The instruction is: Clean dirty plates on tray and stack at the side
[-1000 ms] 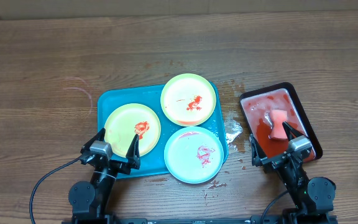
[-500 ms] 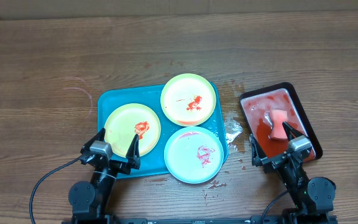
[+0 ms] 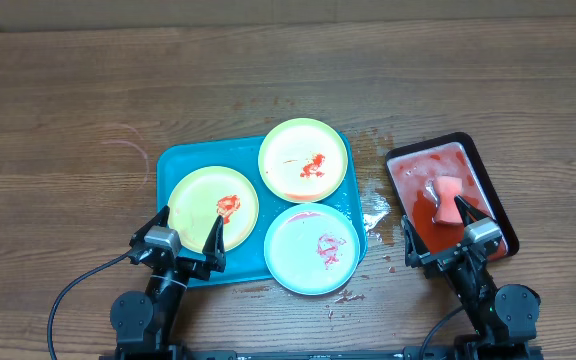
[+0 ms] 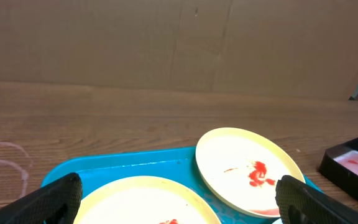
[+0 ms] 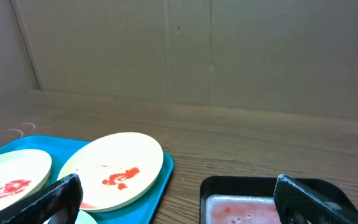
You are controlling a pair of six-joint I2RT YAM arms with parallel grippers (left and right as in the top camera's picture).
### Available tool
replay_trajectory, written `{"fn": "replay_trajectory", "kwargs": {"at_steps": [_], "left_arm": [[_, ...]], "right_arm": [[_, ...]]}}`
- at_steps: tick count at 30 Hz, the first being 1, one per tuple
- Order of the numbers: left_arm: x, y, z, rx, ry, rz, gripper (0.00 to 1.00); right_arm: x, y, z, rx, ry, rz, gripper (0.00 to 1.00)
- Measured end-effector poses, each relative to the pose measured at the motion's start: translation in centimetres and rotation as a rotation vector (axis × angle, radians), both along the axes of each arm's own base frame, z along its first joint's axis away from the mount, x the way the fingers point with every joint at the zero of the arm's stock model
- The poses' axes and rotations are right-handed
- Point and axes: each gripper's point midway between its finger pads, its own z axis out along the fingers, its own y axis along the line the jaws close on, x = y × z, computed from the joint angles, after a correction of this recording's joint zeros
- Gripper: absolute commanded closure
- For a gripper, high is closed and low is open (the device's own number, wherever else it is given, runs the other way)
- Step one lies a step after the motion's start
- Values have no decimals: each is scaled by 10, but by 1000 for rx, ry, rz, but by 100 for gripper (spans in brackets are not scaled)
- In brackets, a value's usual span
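Nothing moved: three smeared plates (image 3: 304,160) fill turquoise tray (image 3: 183,160), pale one overhanging near rim; left gripper (image 3: 191,220), right gripper (image 3: 435,215) fingers wide, empty.

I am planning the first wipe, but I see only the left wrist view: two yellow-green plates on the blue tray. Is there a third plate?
Observer: Yes. A pale blue plate, smeared red, lies at the near right corner of the blue tray.
Operator: What can I wipe with?
Observer: A pink sponge lies in the black tray of red liquid, to the right of the blue tray.
Operator: And the right gripper?
Observer: The right gripper is open and holds nothing.
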Motion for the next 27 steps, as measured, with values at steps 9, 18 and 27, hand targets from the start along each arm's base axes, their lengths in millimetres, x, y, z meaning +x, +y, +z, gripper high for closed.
{"fn": "replay_trajectory", "kwargs": {"at_steps": [9,18,27], "left_arm": [[0,0,0,0,0,0,1],[0,0,0,0,0,0,0],[0,0,0,0,0,0,0]], "right_arm": [[0,0,0,0,0,0,0],[0,0,0,1,0,0,0],[-6,8,35,107,-107,62,0]]}}
